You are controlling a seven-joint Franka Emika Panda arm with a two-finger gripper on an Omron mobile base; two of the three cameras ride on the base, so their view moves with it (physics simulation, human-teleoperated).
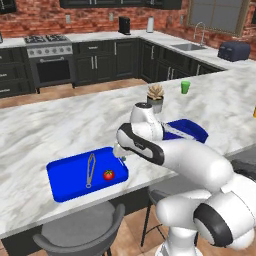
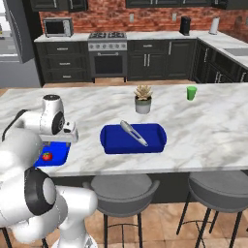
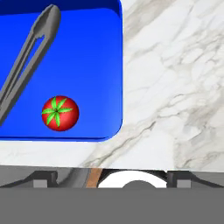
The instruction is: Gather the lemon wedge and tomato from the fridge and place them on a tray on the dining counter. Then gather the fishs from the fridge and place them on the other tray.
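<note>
The tomato, small, red and green-topped, lies in the near right corner of a blue tray on the dining counter. It also shows as tomato and tomato. My gripper hovers open and empty above the tray's right edge, beside the tomato; it appears as gripper and gripper. A second blue tray sits further right. The grey fridge stands at the far left. The lemon wedge and the fishs are out of view.
Grey tongs lie in the tomato's tray, and another pair of tongs in the second tray. A potted plant and a green cup stand behind. Round stools line the counter's near edge.
</note>
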